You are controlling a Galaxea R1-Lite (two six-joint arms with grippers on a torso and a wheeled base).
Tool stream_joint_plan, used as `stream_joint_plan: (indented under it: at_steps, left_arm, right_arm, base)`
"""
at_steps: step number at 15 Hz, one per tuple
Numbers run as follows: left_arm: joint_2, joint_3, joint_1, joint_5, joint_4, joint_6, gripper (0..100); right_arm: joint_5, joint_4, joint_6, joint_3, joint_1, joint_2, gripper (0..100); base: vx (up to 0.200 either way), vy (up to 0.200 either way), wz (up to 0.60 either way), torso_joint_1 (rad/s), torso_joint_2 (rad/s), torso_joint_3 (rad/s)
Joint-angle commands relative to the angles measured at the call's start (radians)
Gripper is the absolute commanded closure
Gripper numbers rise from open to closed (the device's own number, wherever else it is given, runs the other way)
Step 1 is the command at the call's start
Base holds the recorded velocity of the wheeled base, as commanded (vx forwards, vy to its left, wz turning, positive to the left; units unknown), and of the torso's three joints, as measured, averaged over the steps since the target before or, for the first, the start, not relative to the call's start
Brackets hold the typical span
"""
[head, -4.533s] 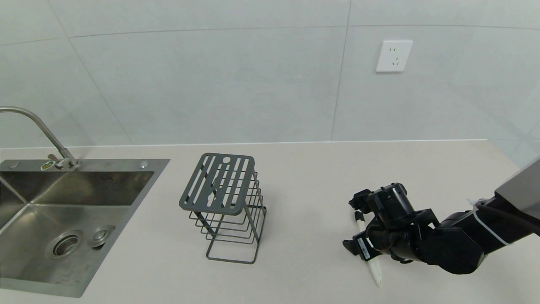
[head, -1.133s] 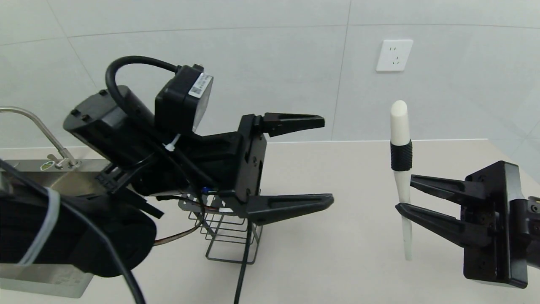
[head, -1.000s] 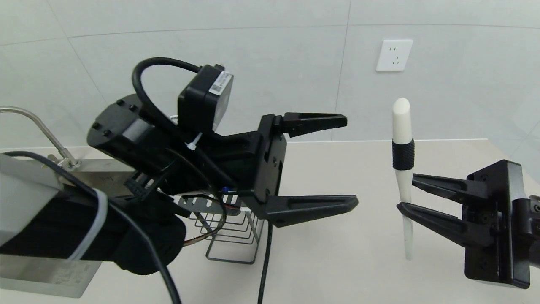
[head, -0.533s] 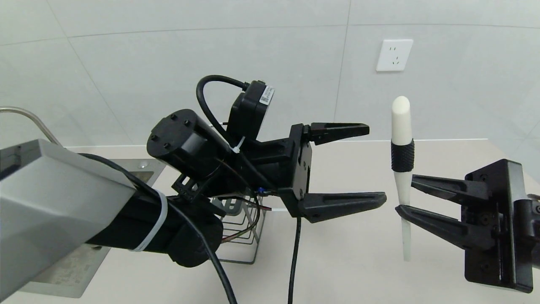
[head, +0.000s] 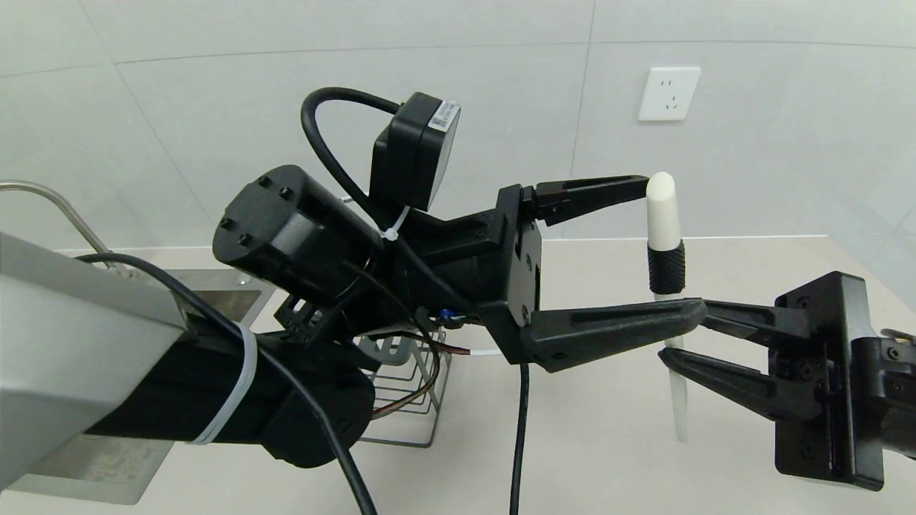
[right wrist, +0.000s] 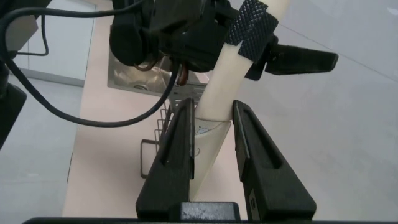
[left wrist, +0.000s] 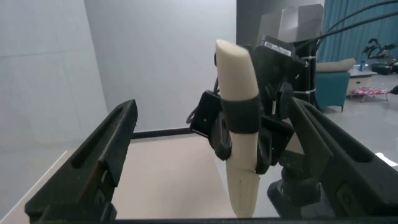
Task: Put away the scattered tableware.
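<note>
A white knife [head: 662,207] with a black grip band stands upright in the air, handle up and blade down. My right gripper [head: 680,332] is shut on it just below the band, above the right part of the counter. My left gripper [head: 671,245] is open, with one finger on each side of the handle and not touching it. The left wrist view has the knife [left wrist: 239,130] between the spread fingers [left wrist: 106,162] of the left gripper [left wrist: 211,107]. In the right wrist view the right gripper [right wrist: 212,109] pinches the knife [right wrist: 217,99] where handle meets blade.
A dark wire knife rack [head: 404,379] stands on the beige counter [head: 594,458], partly hidden by my left arm. A steel sink [head: 100,465] with a faucet [head: 43,197] lies at the left. A wall outlet [head: 669,93] is behind.
The knife, earlier lying on the counter under my right gripper, is now held upright in the air. My left arm came in from the left until its open fingers straddle the handle.
</note>
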Motion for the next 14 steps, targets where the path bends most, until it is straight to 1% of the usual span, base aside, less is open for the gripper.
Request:
stream_joint_plan:
  at_steps: [1, 4, 6, 14]
  left_arm:
    - [-0.015, 0.002, -0.003, 0.002, -0.001, 0.000, 0]
    - [-0.014, 0.005, -0.023, 0.002, -0.001, 0.000, 0]
    - [-0.009, 0.007, -0.041, 0.016, -0.001, 0.000, 0]
    - [-0.012, 0.007, -0.043, 0.019, -0.001, 0.000, 0]
  right_arm:
    - [0.000, 0.000, 0.000, -0.003, 0.000, 0.003, 100]
    - [-0.001, 0.000, 0.000, -0.027, 0.000, 0.007, 100]
    - [0.000, 0.000, 0.000, -0.027, 0.000, 0.007, 100]
    - [0.000, 0.000, 0.000, -0.027, 0.000, 0.006, 100]
  base:
    - [0.000, 0.000, 0.00, 0.000, 0.00, 0.000]
    - [0.000, 0.000, 0.00, 0.000, 0.00, 0.000]
    - [0.000, 0.000, 0.00, 0.000, 0.00, 0.000]
    - [0.000, 0.000, 0.00, 0.000, 0.00, 0.000]
